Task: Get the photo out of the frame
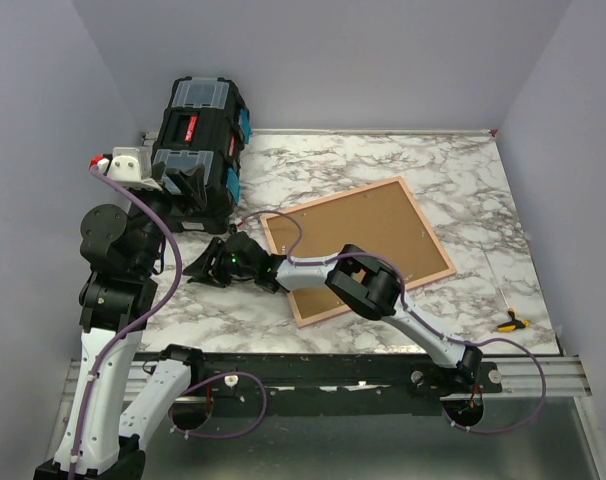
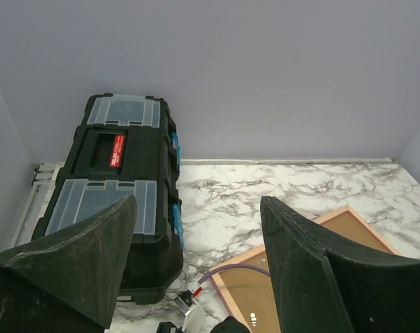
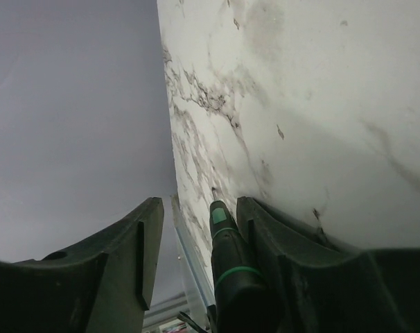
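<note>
The frame lies flat on the marble table with its cork-brown back up and its thin pink edge showing; a corner of it shows in the left wrist view. The photo is hidden. My right gripper reaches left past the frame's near-left corner, low over the table. In the right wrist view it is open, with a dark screwdriver with green bands between the jaws, close against the right finger. My left gripper is raised in front of the toolbox, open and empty.
A black toolbox with clear lid compartments stands at the back left, also in the left wrist view. A yellow-and-black tool with a thin rod lies near the right front edge. A purple cable crosses the frame's corner.
</note>
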You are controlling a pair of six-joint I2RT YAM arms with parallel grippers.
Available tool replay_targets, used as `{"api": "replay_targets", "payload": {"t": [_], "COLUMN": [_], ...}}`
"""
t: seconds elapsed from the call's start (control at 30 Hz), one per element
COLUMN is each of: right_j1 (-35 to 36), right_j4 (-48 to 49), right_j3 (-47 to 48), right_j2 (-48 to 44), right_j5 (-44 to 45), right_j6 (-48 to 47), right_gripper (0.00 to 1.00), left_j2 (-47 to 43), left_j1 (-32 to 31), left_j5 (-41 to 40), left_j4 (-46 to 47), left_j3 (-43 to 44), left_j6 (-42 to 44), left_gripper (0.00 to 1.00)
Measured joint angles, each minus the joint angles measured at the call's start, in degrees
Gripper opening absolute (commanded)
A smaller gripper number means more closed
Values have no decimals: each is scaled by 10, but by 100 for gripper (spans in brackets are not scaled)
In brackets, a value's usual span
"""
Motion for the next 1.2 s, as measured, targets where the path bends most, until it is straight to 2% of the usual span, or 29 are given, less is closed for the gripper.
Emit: {"api": "replay_targets", "payload": {"t": [0.23,0.5,0.57,0.87,1.2], "right_j1": [6,14,16,20,21], "right_j4": [-17,-127,-147,-195,-282], "right_j3": [-26,-4,-4,-2,84], "right_j2": [-35,-67,-75,-91,-67], "right_j5": [22,40,43,51,52], "right_j6": [-17,-78,-87,-117,-151], "right_gripper": [80,93,100,100,100], "left_j2": [0,3,4,7,23], "left_j1": [0,0,1,1,11], "left_j5": [1,1,1,2,14], "left_j4": [0,0,0,0,0], "left_j3": [-1,-2,-2,-2,-2], "left_j6": [0,-2,-2,-5,-16], "left_gripper": [74,73,74,73,73]}}
